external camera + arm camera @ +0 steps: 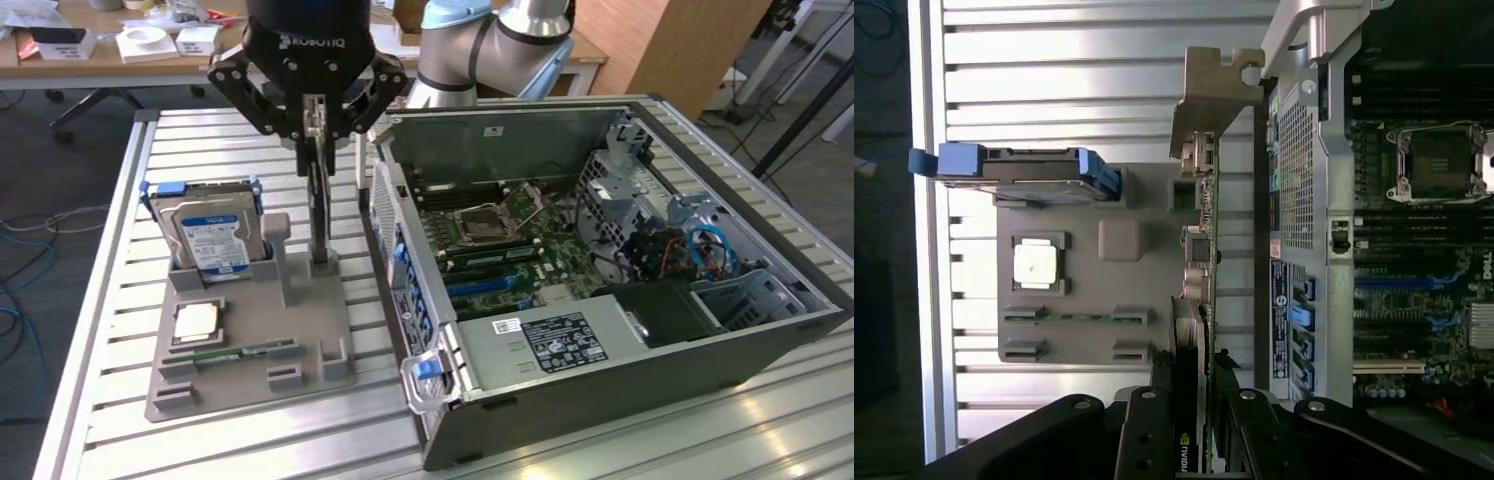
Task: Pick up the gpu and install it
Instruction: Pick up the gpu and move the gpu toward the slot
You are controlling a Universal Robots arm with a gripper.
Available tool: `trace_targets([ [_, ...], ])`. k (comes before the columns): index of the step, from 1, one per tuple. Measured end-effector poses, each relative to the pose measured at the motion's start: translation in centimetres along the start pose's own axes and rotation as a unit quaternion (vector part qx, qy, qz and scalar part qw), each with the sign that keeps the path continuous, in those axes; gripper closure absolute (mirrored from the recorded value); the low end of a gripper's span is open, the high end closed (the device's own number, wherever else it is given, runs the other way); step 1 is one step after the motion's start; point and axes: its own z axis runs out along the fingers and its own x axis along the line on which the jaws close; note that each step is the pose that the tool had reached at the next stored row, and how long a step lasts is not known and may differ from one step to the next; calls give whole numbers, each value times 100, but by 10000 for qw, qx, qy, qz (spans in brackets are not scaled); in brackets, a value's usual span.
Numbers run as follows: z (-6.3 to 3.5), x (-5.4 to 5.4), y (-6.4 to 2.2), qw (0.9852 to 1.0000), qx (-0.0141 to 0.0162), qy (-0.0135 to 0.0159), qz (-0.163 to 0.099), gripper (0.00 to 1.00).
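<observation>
The gpu [318, 205] is a thin black card standing on edge, its lower end at the upright slot of the grey fixture [314, 375]. My gripper [316, 135] comes down from above, shut on the card's top edge with one finger on each face. In the wrist view the gpu [1200, 290] runs edge-on between my fingers [1151, 430], with its silver end bracket [1211, 88] at the far end. My gripper [1194, 405] pinches the card close to the camera. Whether the card's bottom still rests in the slot I cannot tell.
On the fixture stand a silver hard drive [214, 235] with a blue-white label, a square processor [198, 320] and a green memory stick [247, 352]. The open computer case [747, 330] lies at the exterior view's right, motherboard [514, 250] exposed, its rear panel [1299, 200] close beside the card.
</observation>
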Motion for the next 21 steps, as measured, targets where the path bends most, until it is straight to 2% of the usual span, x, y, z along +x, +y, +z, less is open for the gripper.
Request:
trace_targets([
  [8, -151, 5, 6, 10000, -1, -1, 0, 74],
  [16, -160, 0, 7, 10000, 1, 1, -1, 74],
  [21, -162, -76, 10, 10000, 0, 0, 0, 74],
])
